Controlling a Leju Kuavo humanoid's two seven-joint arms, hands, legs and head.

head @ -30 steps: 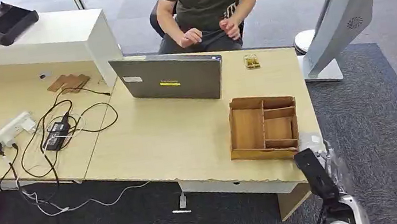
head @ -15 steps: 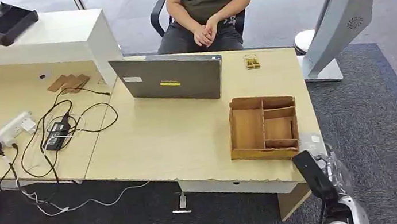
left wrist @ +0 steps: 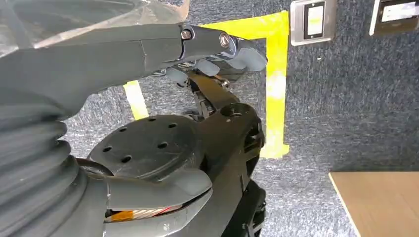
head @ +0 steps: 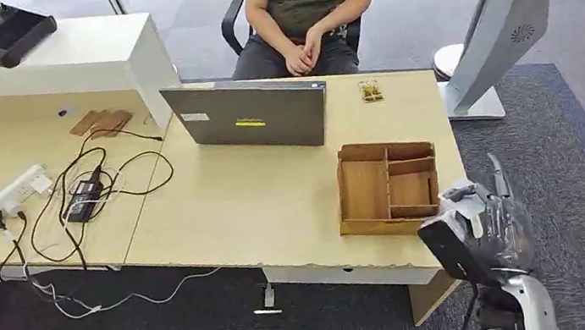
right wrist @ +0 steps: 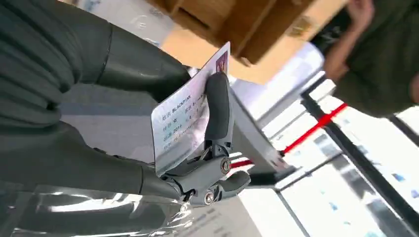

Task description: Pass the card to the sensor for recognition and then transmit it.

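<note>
While the right hand (head: 485, 229) is hovering just off the desk's (head: 278, 209) near right corner, beside the wooden organizer (head: 389, 188), open carpet (head: 581, 178) is lying to its right. Its fingers (right wrist: 217, 106) and thumb are pinching the card (right wrist: 185, 118), printed face showing in the right wrist view. The left hand (left wrist: 217, 49) is hanging over grey floor with yellow tape (left wrist: 275, 74), its fingers curling loosely around nothing. A seated person (head: 306, 1) is waiting behind the laptop (head: 253, 115).
</note>
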